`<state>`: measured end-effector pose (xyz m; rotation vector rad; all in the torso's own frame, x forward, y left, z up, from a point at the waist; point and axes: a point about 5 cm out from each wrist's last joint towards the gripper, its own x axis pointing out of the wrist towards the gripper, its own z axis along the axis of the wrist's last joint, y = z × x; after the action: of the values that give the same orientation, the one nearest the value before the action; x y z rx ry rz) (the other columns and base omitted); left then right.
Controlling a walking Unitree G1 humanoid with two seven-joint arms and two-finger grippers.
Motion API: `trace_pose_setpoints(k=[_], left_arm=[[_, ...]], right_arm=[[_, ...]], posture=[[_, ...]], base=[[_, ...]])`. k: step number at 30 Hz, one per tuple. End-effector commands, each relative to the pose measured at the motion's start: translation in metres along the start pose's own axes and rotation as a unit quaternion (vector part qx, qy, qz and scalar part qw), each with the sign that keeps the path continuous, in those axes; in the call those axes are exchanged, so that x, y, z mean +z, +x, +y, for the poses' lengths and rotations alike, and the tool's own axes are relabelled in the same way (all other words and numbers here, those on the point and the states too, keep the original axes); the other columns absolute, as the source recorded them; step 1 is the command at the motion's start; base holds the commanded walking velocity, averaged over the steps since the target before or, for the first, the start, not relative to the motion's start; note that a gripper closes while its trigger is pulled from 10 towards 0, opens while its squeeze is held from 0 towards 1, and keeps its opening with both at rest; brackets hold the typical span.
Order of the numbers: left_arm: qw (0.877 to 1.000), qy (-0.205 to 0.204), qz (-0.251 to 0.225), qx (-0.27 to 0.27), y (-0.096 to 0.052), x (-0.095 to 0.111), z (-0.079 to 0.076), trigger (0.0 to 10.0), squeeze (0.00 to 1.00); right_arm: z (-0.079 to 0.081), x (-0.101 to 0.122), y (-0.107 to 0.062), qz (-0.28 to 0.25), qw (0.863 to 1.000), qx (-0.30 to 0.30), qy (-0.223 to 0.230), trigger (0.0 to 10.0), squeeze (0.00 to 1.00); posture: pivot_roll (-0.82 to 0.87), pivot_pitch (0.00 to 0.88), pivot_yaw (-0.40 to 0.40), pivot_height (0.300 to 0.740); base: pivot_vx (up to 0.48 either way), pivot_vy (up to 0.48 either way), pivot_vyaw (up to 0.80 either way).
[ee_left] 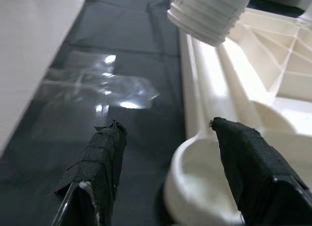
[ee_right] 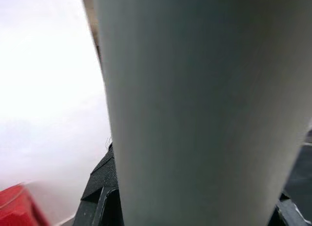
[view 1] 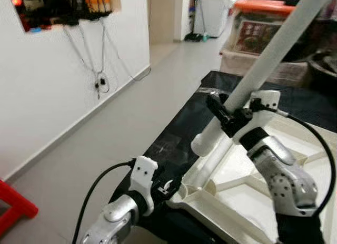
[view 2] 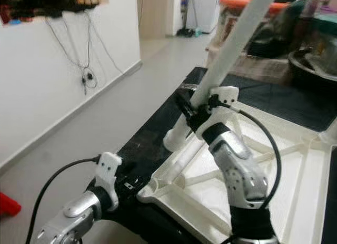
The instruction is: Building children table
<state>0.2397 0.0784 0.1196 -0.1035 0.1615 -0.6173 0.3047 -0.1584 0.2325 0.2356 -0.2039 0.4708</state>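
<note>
right gripper (view 1: 227, 113): we've got it pinching the white table leg (view 1: 274, 53), tilted over the tabletop's far-left corner
left gripper (ee_left: 168, 153): spread, straddling the near-left corner socket (ee_left: 195, 187)
tabletop (view 1: 253, 175): upside down on black sheet (ee_left: 97, 65)

The upturned cream moulded-plastic tabletop (view 1: 247, 186) has a smooth, faintly glossy finish with ribbed webs, and the long white plastic leg tube (view 1: 274, 49) looks smooth and matt, ending in a ridged screw thread. Both lie over a glossy black plastic sheet (ee_left: 97, 84) that throws back bright highlights. The left gripper (ee_left: 168, 172) has black fingers (ee_left: 100, 162) wrapped in rough, matt cloth-like tape, while the arms' shells are brushed silver metal with white plastic brackets, and the pale grey floor (view 1: 121, 118) looks smooth with a dull sheen.
</note>
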Motion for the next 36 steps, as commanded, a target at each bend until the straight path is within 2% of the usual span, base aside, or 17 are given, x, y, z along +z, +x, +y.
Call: trace_pose_setpoints(k=[1, 4, 15, 36], left_arm=[[1.000, 0.001, 0.000, 0.005, -0.0016, -0.0011, 0.0014, 10.0, 0.00], [1.000, 0.002, 0.001, 0.005, -0.0013, -0.0016, 0.0009, 10.0, 0.00], [1.000, 0.012, -0.004, 0.018, -0.0010, 0.0004, 0.0025, 10.0, 0.00], [1.000, 0.012, -0.008, 0.023, -0.0001, 0.0025, 0.0031, 10.0, 0.00]], right_arm=[[0.0004, 0.0023, -0.0019, -0.005, 1.000, 0.004, 0.000, 10.0, 0.00], [-0.0007, 0.0016, -0.0025, -0.004, 1.000, 0.002, 0.001, 10.0, 0.00], [-0.0071, 0.0008, -0.0022, -0.004, 1.000, -0.026, -0.016, 10.0, 0.00], [-0.0062, -0.0016, -0.0028, -0.002, 1.000, -0.022, -0.016, 10.0, 0.00]], posture=[[0.13, 0.000, -0.066, 0.740], [0.13, 0.000, -0.065, 0.740], [0.13, 0.000, -0.072, 0.740], [0.13, 0.000, -0.069, 0.740]], base=[[-0.270, 0.000, 0.00], [-0.304, 0.000, 0.00], [0.000, 0.000, 0.00], [0.000, 0.000, 0.00]])
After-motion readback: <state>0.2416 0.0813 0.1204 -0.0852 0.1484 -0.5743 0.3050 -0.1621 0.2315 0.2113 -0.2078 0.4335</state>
